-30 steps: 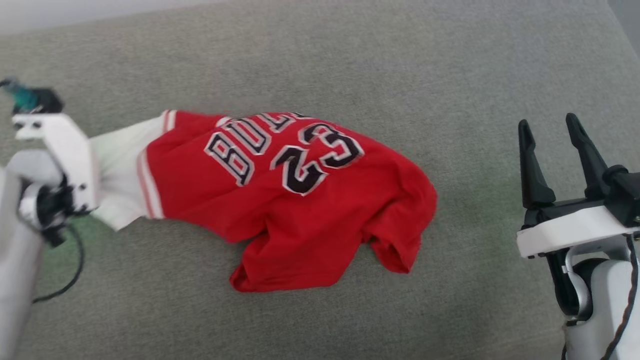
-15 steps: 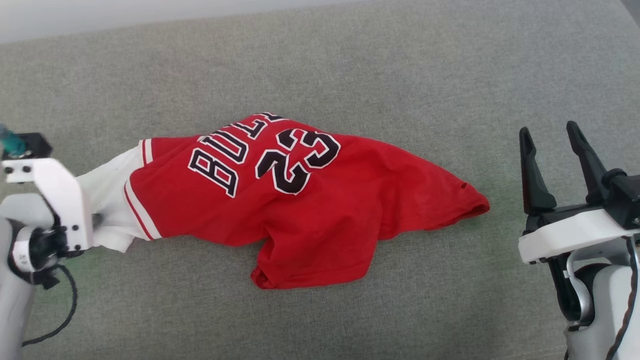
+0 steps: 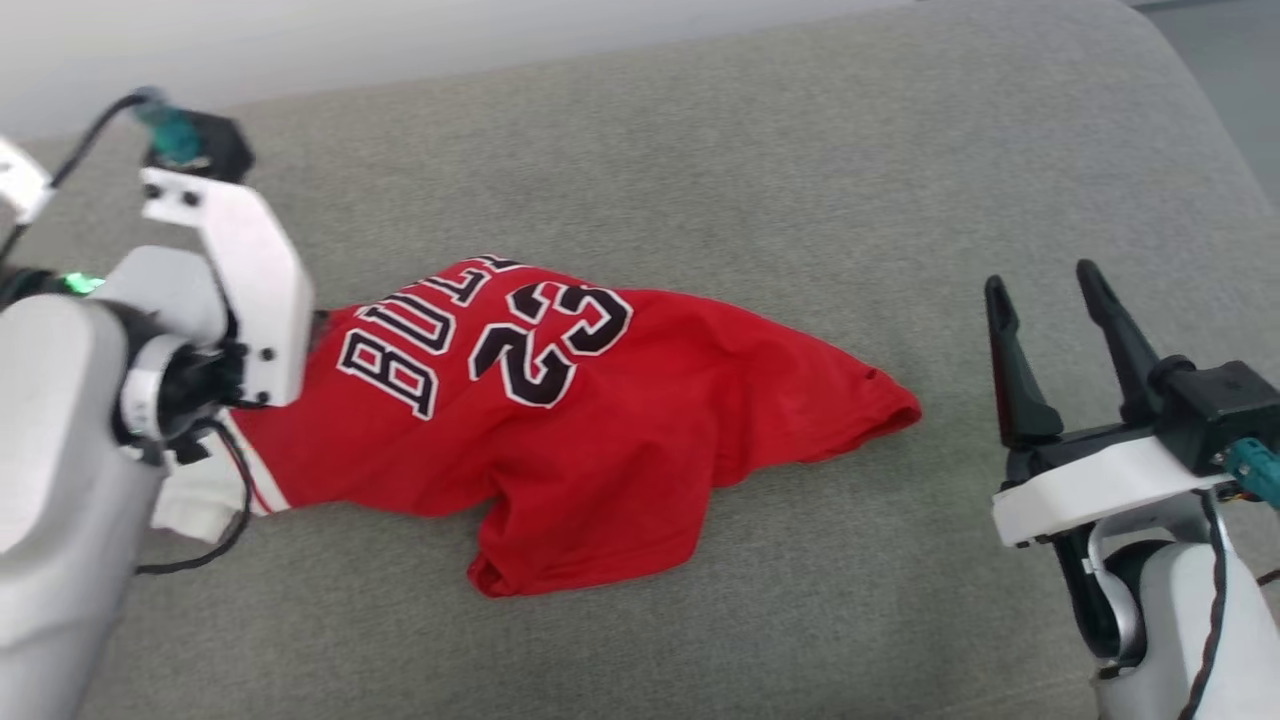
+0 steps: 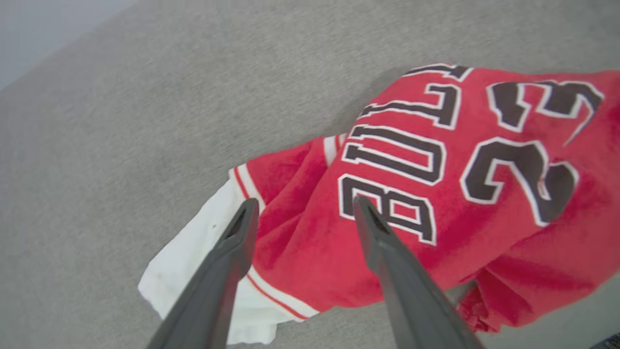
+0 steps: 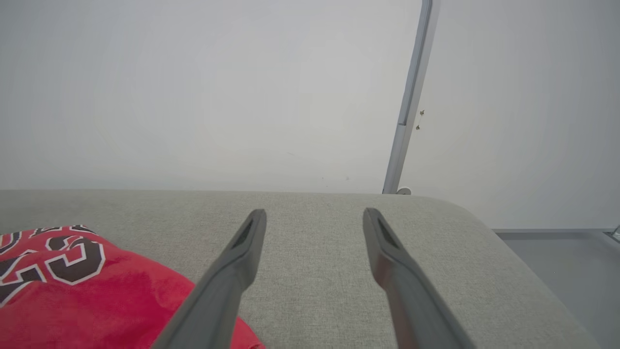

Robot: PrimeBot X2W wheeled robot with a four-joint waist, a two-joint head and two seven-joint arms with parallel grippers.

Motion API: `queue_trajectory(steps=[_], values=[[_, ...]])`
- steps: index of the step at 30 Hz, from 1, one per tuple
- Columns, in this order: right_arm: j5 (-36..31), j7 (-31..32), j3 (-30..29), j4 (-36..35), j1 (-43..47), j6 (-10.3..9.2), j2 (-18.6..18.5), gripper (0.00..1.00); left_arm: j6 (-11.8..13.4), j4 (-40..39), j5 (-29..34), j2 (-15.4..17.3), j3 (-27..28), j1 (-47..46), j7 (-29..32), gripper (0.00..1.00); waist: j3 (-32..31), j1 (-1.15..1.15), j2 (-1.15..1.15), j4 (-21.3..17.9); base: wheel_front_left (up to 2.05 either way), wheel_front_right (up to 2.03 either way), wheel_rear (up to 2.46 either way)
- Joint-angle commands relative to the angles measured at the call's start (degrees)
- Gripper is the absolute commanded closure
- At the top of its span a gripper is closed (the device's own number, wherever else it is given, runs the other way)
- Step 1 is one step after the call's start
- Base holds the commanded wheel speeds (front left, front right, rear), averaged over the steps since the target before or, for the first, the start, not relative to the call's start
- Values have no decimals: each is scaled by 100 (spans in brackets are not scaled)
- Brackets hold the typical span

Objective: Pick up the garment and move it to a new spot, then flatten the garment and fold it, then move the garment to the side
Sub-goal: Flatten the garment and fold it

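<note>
Move done, I judge: the garment (image 3: 560, 430) lies bunched on the grey cushion (image 3: 700, 150); flattening and folding remain.
My left pincer (image 4: 305, 203) gapes empty above it; my right pincer (image 3: 1040, 275) wide, empty, well aside.

The garment (image 3: 600, 420), a red jersey with a black, white-outlined 23 and lettering facing up, lies crumpled on the grey fabric surface (image 3: 760, 140). Its white sleeve (image 4: 193, 271), trimmed in red stripes, sticks out at the left end, and the right end tapers to a point.
</note>
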Motion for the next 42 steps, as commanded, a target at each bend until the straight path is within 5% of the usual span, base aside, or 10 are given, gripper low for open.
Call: queue_trajectory(steps=[1,19,20,21,22,28,37,42], values=[[26,-65,36,19,-41,-2,42,0,-60,42,106,-78,-114,-127,71,0,1,0,0,-138,0,0,0],[202,-375,305,387,-308,-2,208,0,-616,1875,255,-692,-733,-769,-372,0,535,0,0,-954,0,0,0],[202,-393,300,407,-337,-2,216,0,-680,1992,211,-741,-758,-776,-413,56,561,0,0,-962,0,0,0],[201,-415,296,436,-363,-2,220,0,-717,2111,167,-799,-754,-767,-477,96,579,0,0,-969,0,0,0],[198,-421,288,457,-370,-2,225,0,-747,2213,149,-863,-771,-779,-548,100,592,0,0,-968,0,0,0],[137,-468,158,556,-429,-2,239,0,-940,2457,125,-1082,-972,-1271,-724,100,565,0,0,-857,0,0,0],[64,-432,-5,536,-437,-2,248,0,-1038,1904,-274,-1540,-1459,-1876,-1034,100,440,0,0,-635,0,0,0],[54,-422,-22,520,-420,-2,253,0,-1035,1462,-616,-1526,-1883,-1916,-922,100,372,0,0,-554,0,0,0]])
